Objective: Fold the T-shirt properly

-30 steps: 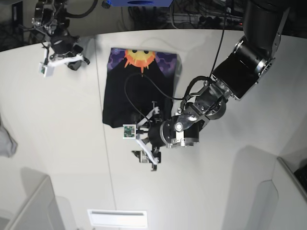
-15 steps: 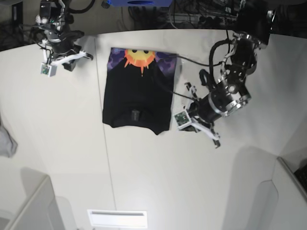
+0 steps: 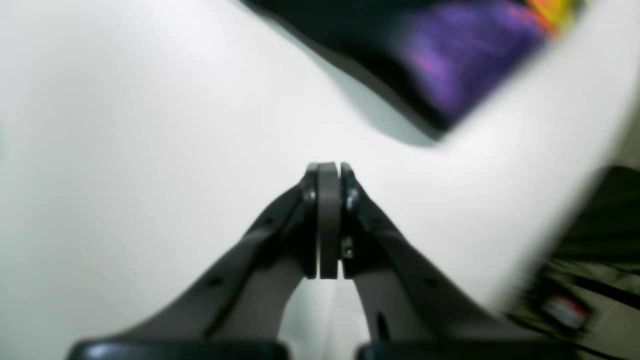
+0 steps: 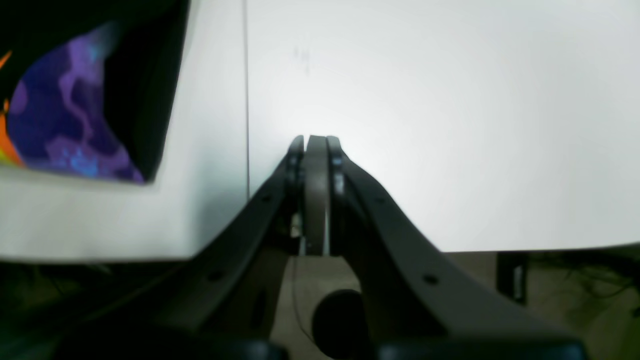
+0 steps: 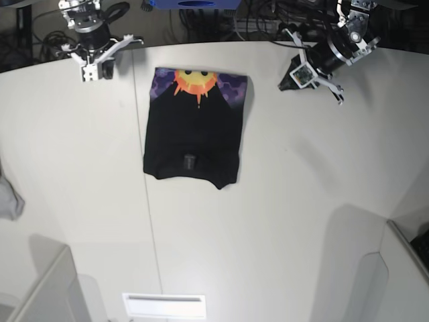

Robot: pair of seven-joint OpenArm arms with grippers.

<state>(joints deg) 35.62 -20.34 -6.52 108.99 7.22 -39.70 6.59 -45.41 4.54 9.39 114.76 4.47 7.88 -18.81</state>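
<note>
1. Base view, nearest edge: a white vent-like slot sits in the table close to the camera, and a small grey cloth shows at the left border.
2. Middle of the table: the T-shirt lies folded into a flat, roughly rectangular stack, black side facing up, with the orange-yellow sun on purple along its far edge. Neither arm touches it.
3. Far right: the left gripper hangs over the bare table to the right of the T-shirt's far corner, well apart from it. In the left wrist view its fingers are pressed together with nothing between them, and a blurred purple corner of the T-shirt shows beyond.
4. Far left: the right gripper is at the table's back edge, left of the shirt. In the right wrist view its fingers are also pressed together and empty, with the print off to the side.
</note>
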